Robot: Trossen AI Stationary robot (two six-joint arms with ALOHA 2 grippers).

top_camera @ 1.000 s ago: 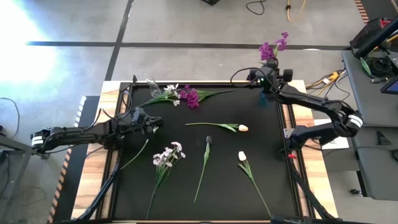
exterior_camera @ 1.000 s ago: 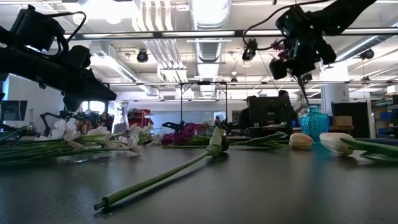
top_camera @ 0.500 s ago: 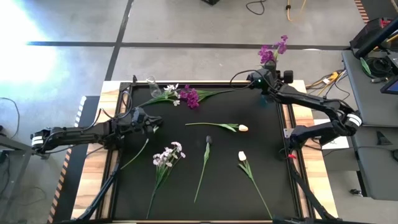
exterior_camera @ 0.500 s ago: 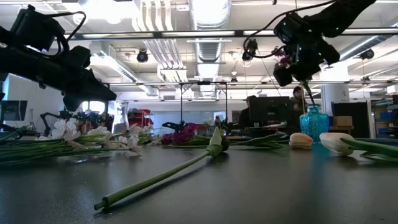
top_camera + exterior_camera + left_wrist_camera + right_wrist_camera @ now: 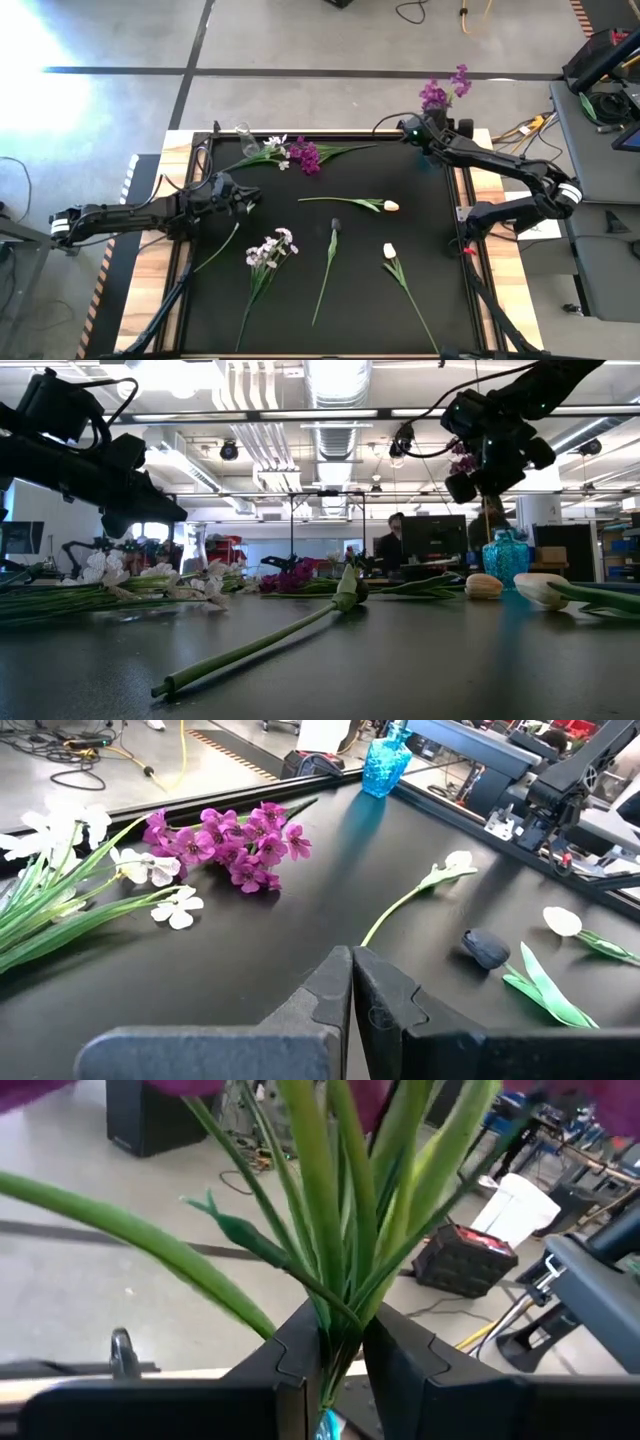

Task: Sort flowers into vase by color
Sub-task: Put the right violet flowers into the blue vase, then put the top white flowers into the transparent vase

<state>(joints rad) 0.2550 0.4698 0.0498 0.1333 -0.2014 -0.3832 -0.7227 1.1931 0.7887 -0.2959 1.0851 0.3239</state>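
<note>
A magenta-purple flower spray [image 5: 445, 88] stands upright at the table's far right corner with my right gripper [image 5: 342, 1350] slightly open around it, above a blue glass vase [image 5: 505, 555]. My left gripper [image 5: 352, 982] hovers shut and empty over the mat's left side [image 5: 250, 197]. Other flowers lie flat on the black mat. A white spray [image 5: 272, 150] and a magenta spray [image 5: 305, 155] are at the far left. Mid-mat lie a cream tulip [image 5: 385, 205], a dark tulip bud [image 5: 335, 224], another cream tulip [image 5: 389, 250] and a pale spray [image 5: 270, 247]. My right gripper has the spray's bundled green stalks [image 5: 340, 1315], below the leaves, between its two fingers. The fingers [image 5: 478, 472] come nearly level from the table's right side and lie across the stem. The spray stands upright, blossoms above the fingers. Its thin stem [image 5: 490, 515] hangs down toward the vase's mouth.
A clear glass vase [image 5: 243, 135] stands at the mat's far left corner. The mat [image 5: 420, 300] sits in a raised wooden frame. Cables and a red box lie on the floor beyond the far edge. A person sits at a screen [image 5: 395, 540] behind the table.
My right gripper has tipped downward, rolled a little and sunk slightly over the blue vase. The magenta spray has swung with it, its blossoms shifting a little toward the table's right edge and its stem coming over the vase.
</note>
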